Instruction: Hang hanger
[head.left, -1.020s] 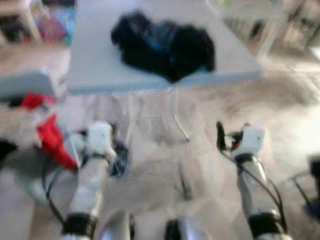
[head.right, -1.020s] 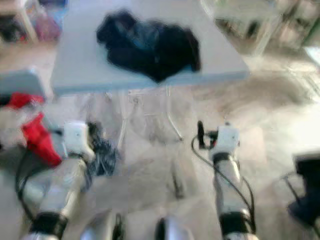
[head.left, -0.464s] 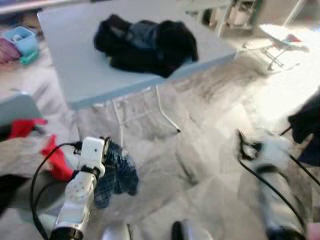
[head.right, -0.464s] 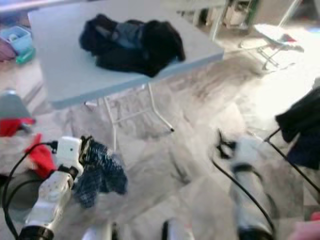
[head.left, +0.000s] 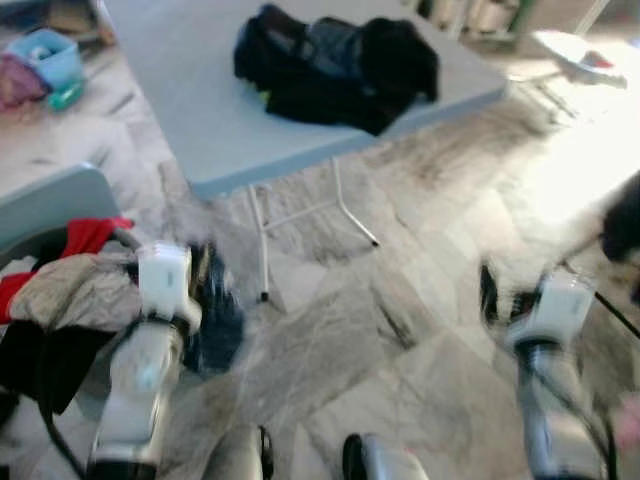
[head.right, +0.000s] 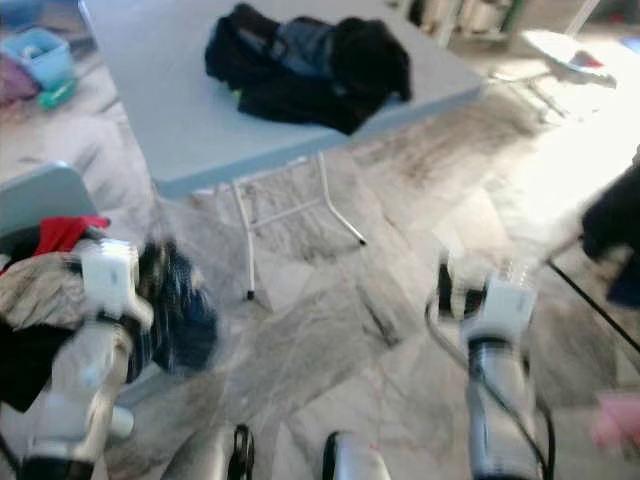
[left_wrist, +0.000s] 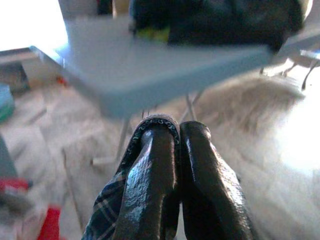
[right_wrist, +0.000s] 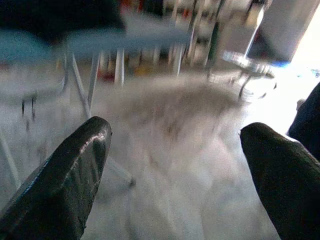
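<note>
left gripper (left_wrist: 172, 145) pinched tight on a blue checked cloth (left_wrist: 107, 212) hanging below it | right gripper (right_wrist: 175, 145) spread wide, holding nothing | no hanger could be made out; dark clothes (head.left: 335, 60) lay on the table (head.left: 200, 120) ahead, nearer the left arm

A grey marble floor (head.left: 330, 340) spreads under a pale blue folding table (head.left: 190, 110) on thin white legs (head.left: 262, 245). Bright light (head.left: 580, 170) washes the floor at the right. A blue bin (head.left: 45, 55) sits far left.
</note>
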